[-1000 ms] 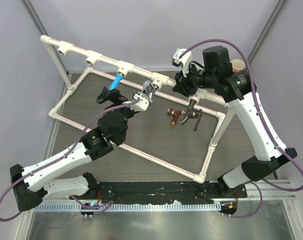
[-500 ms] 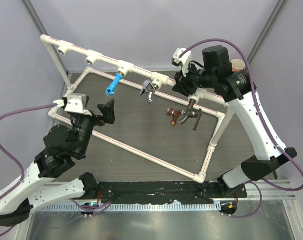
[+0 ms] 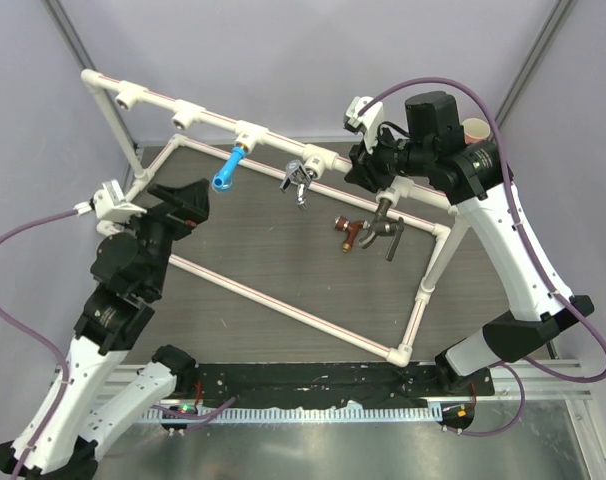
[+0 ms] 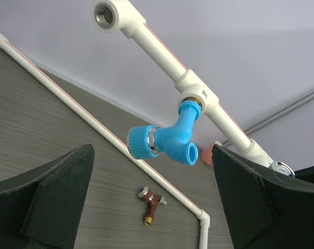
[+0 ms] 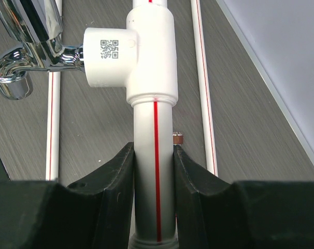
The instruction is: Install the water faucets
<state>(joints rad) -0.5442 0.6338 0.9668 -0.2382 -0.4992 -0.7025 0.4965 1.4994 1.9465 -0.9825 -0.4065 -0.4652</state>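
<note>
The blue-handled faucet (image 3: 223, 172) is screwed into a tee on the white pipe frame (image 3: 283, 300) and fills the middle of the left wrist view (image 4: 167, 145). The silver faucet (image 3: 296, 180) sits in the neighbouring tee (image 5: 136, 52) and shows in the right wrist view (image 5: 22, 57). The copper faucet (image 3: 347, 232) lies on the dark board (image 4: 150, 203). The dark grey lever faucet (image 3: 387, 228) is just below my right gripper; I cannot tell whether it is mounted. My left gripper (image 3: 188, 200) is open and empty, short of the blue faucet. My right gripper (image 3: 368, 170) is shut on the white pipe (image 5: 154, 171).
Two open tee sockets (image 3: 130, 97) (image 3: 186, 115) stand on the back rail at the left; one shows in the left wrist view (image 4: 106, 14). A paper cup (image 3: 475, 130) stands behind the right arm. Purple walls close in the board on three sides.
My left arm has drawn back a little to the left and turned its gripper, with its jaws open and empty. The right arm and the faucets have not moved.
</note>
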